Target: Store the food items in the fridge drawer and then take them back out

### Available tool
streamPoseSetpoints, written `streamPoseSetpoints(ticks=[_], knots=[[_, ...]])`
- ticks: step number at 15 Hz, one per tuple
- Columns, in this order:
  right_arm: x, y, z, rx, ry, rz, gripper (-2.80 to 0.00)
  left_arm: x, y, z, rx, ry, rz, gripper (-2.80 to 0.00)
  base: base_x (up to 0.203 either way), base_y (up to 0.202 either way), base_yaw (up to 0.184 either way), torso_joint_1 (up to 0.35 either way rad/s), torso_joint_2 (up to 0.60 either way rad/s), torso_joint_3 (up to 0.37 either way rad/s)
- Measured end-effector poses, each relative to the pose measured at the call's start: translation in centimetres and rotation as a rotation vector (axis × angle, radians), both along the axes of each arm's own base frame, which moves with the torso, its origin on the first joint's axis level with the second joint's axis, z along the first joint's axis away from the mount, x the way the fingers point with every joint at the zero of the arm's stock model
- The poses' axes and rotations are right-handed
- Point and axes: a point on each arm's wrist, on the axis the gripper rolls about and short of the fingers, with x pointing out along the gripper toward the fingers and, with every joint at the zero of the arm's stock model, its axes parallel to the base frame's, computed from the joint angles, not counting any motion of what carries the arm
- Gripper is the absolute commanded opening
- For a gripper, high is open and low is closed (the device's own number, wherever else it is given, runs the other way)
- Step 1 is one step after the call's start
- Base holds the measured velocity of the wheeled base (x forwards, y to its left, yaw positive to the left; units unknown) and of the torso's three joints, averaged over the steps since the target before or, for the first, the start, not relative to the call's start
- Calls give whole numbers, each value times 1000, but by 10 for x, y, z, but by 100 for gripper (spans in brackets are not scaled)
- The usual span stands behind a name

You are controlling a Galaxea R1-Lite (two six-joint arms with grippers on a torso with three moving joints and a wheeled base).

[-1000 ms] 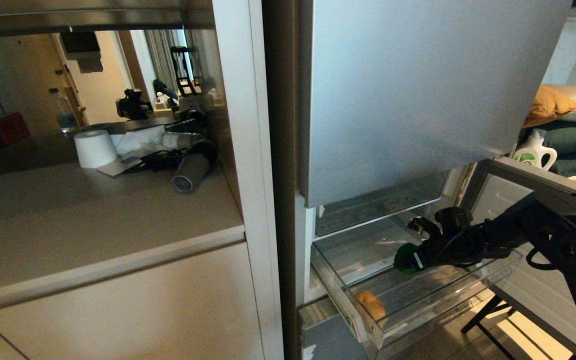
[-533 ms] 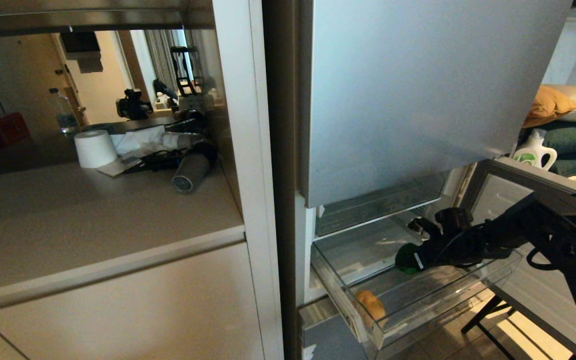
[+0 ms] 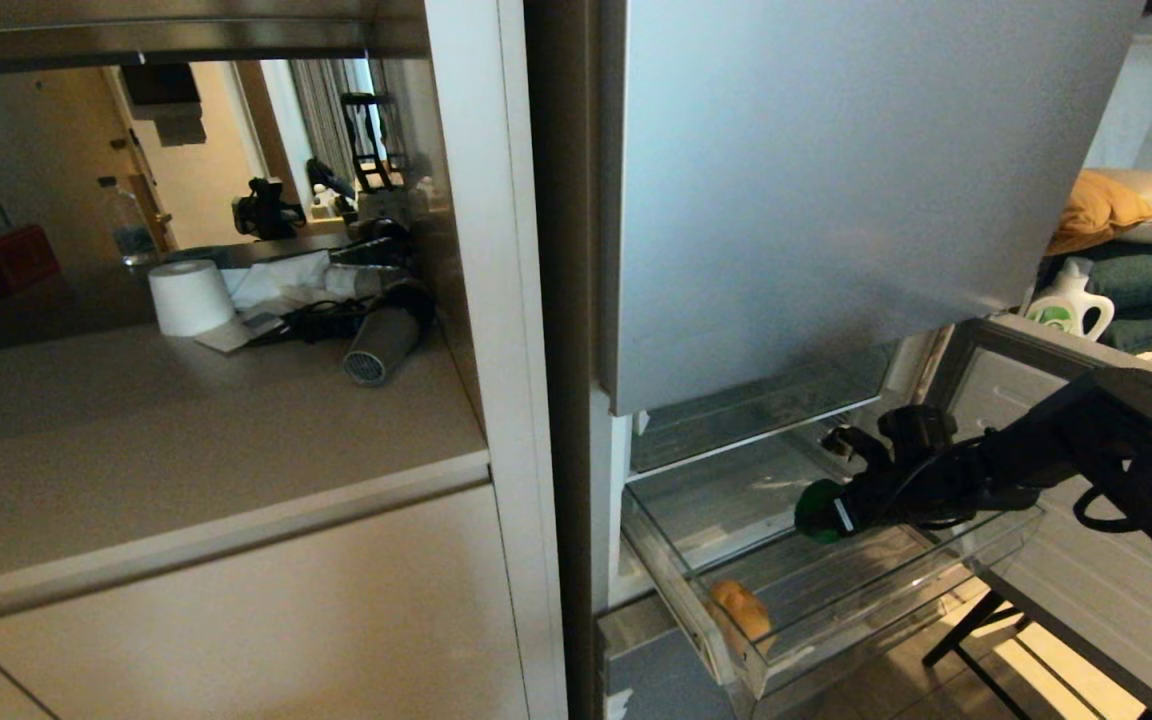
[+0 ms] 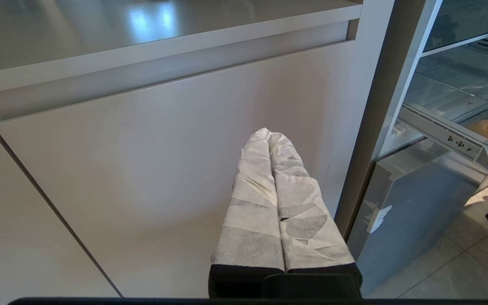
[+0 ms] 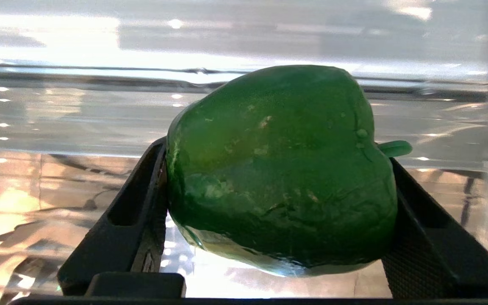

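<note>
A white paper roll [image 3: 190, 297] and grey hairdryer [image 3: 383, 342] lie on the countertop [image 3: 186, 440]; a detergent bottle [image 3: 1069, 303] stands far right.

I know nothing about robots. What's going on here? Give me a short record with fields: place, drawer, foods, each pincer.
place: open silver-grey fridge beside a counter
drawer: clear fridge drawer pulled out
bell pepper: green bell pepper gripped over the drawer
potato: potato lying in the drawer's front corner
right pincer: right pincer closed on the pepper's sides
left pincer: left pincer shut, empty, parked before the cabinet front
</note>
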Motion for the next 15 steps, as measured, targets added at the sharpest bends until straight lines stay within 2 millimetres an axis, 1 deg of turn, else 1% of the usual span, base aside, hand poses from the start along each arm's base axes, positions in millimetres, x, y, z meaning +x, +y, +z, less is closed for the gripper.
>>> streamPoseSetpoints(ticks=[6, 8, 12, 15], knots=[[-16, 2, 30, 1, -24, 0, -280, 0, 0, 0, 0, 0, 0, -280, 0, 0, 0, 0, 0, 0], [-24, 6, 42, 2, -34, 6, -280, 0, 0, 0, 0, 0, 0, -280, 0, 0, 0, 0, 0, 0], [-55, 11, 71, 4, -45, 18, -280, 0, 0, 0, 0, 0, 0, -280, 0, 0, 0, 0, 0, 0], [-83, 15, 93, 9, -56, 26, -280, 0, 0, 0, 0, 0, 0, -280, 0, 0, 0, 0, 0, 0]])
